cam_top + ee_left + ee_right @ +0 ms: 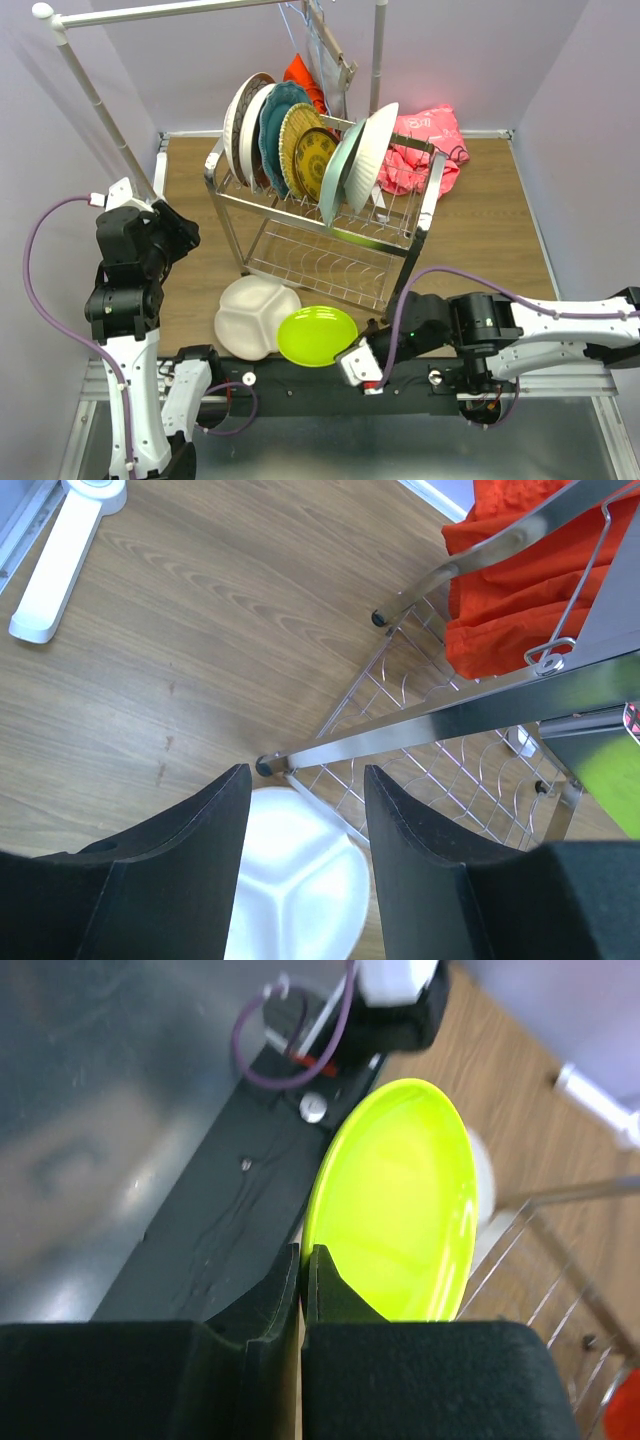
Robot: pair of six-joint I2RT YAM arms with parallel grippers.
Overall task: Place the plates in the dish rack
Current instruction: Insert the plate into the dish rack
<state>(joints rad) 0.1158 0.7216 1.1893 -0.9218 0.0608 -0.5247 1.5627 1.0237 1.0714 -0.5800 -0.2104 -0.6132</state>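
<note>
Plates (300, 140) stand on edge along the top tier of the dish rack (424, 210) in the overhead view, so most of the load looks to be in. One more lies flat on the table (500, 250) in front of it: the white divided plate (250, 312). The lime green plate (317, 335) is up in the air. My right gripper (352, 358) holds the lime plate's near-right rim, while the left gripper (180, 232) hangs off to the rack's left, well apart from both (its fingers I cannot make out from up here).

Left wrist view: the fingers (190, 850) are spread wide with nothing between them, looking down at the white divided plate (300, 880) beside a rack leg, with an orange cloth (510, 570) behind the wire.

Right wrist view: the fingers (335, 1290) are pinched together on the edge of the lime green plate (400, 1200), which fills the view ahead.

I judge the step in hand to be the pickup of the lime plate. Next I'd need to carry it to the rack, tip it up on edge and thread it into a free slot at the rack's right end without knocking the neighbours
</note>
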